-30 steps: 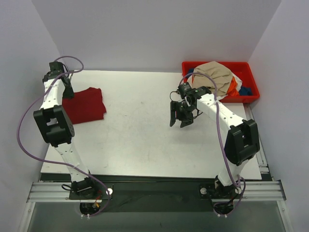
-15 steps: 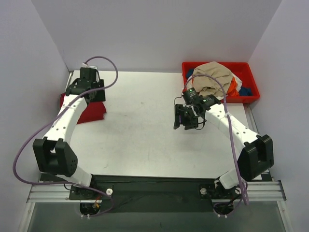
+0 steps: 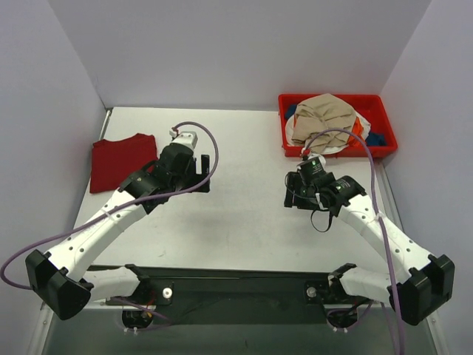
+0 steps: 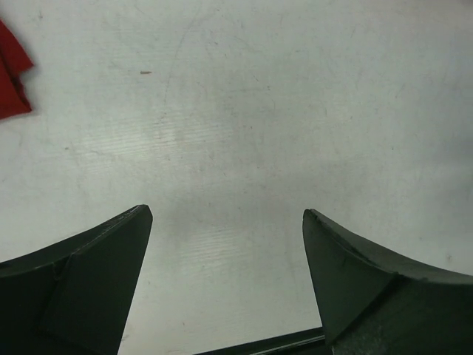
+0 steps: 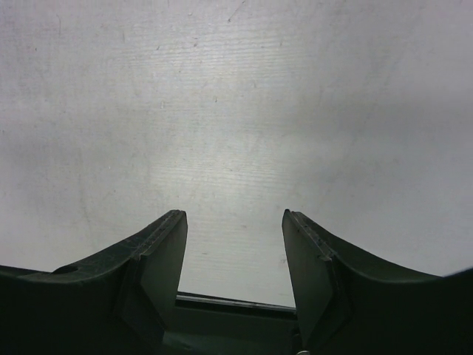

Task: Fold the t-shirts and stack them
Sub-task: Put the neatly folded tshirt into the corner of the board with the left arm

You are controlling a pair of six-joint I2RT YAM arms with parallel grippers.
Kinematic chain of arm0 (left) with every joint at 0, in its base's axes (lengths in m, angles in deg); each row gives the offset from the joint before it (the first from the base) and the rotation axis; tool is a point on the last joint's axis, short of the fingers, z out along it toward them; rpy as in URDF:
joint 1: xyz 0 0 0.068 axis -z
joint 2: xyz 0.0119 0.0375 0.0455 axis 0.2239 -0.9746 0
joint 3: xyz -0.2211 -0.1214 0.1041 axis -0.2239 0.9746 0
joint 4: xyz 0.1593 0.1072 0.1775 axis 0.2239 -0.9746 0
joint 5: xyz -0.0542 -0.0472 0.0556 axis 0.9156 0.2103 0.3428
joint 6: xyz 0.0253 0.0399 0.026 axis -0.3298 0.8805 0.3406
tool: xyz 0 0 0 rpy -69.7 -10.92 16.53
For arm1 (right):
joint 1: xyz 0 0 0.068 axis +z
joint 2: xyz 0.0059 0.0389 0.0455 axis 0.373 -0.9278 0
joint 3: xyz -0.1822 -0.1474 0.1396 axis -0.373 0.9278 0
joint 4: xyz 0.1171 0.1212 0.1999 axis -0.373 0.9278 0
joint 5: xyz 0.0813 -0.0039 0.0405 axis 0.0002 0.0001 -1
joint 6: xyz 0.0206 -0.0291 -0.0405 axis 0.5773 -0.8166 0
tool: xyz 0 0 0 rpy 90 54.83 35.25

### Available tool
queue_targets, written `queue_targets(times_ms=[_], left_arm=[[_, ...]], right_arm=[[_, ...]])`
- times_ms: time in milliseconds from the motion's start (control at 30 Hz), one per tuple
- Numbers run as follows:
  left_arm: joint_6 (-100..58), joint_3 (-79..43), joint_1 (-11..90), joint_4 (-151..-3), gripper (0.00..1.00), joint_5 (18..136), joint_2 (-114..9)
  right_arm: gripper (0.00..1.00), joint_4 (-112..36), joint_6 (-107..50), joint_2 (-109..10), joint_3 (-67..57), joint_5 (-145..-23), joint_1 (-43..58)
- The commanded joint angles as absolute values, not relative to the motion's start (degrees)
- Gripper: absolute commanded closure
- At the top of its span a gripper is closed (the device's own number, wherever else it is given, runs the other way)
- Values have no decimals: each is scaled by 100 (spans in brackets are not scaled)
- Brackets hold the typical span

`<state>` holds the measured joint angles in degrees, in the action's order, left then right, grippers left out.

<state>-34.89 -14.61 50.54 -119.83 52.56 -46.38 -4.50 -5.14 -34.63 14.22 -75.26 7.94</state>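
A dark red t-shirt point(image 3: 122, 161) lies folded flat at the table's far left; one corner of it point(image 4: 11, 74) shows at the top left of the left wrist view. My left gripper point(image 3: 205, 174) is open and empty over bare table, to the right of that shirt and apart from it; it also shows in the left wrist view point(image 4: 228, 222). My right gripper point(image 3: 293, 194) is open and empty over bare table right of centre, and shows in the right wrist view point(image 5: 234, 222). A tan t-shirt point(image 3: 321, 115) lies heaped on orange point(image 3: 357, 132), white and blue point(image 3: 375, 138) shirts.
A red plastic bin point(image 3: 390, 137) at the far right corner holds the heaped shirts. White walls close the table on the left, back and right. The table's near edge shows as a dark strip under both grippers in the wrist views.
My left arm has swung from the far left corner, by the red shirt, toward the table's middle. My right gripper has drawn back toward the near right. The red shirt now lies uncovered.
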Motion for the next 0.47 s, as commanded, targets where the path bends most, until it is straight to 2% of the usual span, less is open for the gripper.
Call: queue_targets(times_ms=[0, 167, 433], left_arm=[[-4192, -1174, 5108, -11539, 5, 5432, -4236], [-4369, -795, 5099, -11424, 3, 5503, -3910], [-4281, -892, 5090, -11625, 3, 5337, -3839]], right_arm=[[45, -488, -352, -3101, 1634, -7006, 842], [45, -488, -203, -2758, 1889, -6813, 833], [44, -427, -44, -2142, 2127, -6566, 842]])
